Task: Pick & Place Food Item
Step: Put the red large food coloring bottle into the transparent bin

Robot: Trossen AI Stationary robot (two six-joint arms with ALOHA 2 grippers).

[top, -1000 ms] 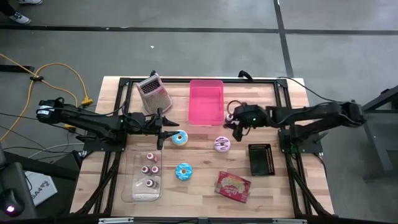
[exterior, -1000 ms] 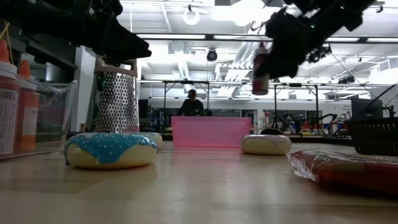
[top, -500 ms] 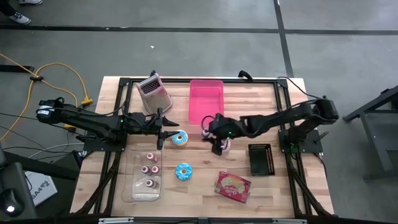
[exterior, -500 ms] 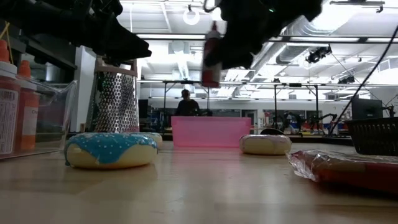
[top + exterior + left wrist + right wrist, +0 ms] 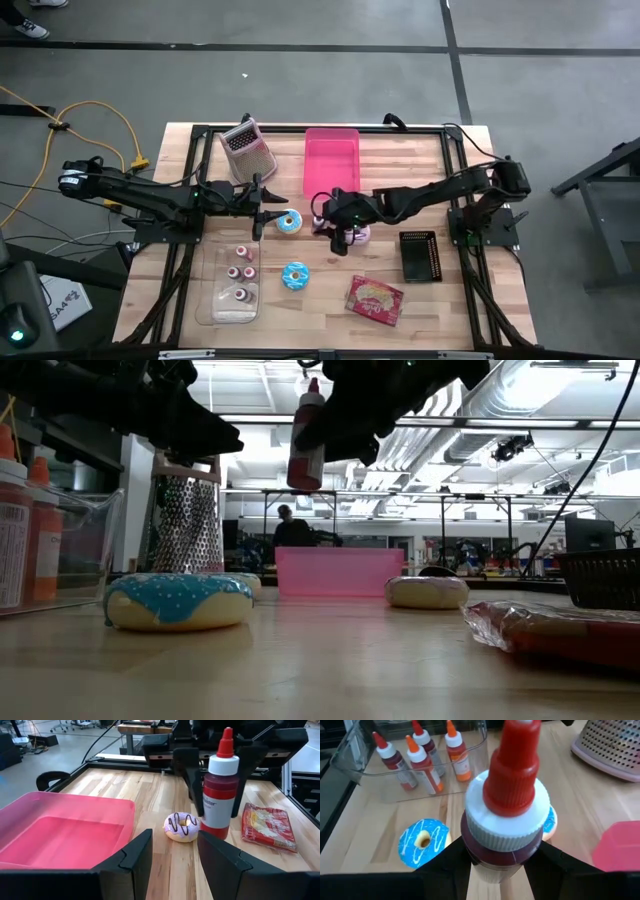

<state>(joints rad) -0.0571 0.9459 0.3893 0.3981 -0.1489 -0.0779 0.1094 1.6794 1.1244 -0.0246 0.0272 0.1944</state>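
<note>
A sauce bottle (image 5: 219, 787) with dark red contents, a white collar and a red cap hangs upright above the table's middle, with my right gripper (image 5: 328, 214) shut on it. Just beyond it in the left wrist view a purple-iced donut (image 5: 181, 826) lies flat on the wood. My left gripper (image 5: 172, 855) stands open and empty left of the middle, facing the bottle. A white-and-blue donut (image 5: 289, 222) lies between the two grippers, and a blue donut (image 5: 295, 276) nearer the front. My right gripper pinches the bottle's body (image 5: 208, 795) just below the white collar between its two fingers (image 5: 191, 775), one on each side. The fingers reach in from the table's right, slanting slightly down. The bottle stands upright, cap up, lifted clear of the table.
A pink tray (image 5: 331, 162) sits at the far middle, a metal grater (image 5: 247, 150) to its left. A clear bin (image 5: 222, 300) holding sauce bottles stands front left. A black basket (image 5: 420, 256) and a red food packet (image 5: 375, 299) lie front right.
My right gripper has carried the bottle toward the table's left edge, from right of the purple donut to its left, close to the left gripper. The bottle has stayed upright and clear of the table.
</note>
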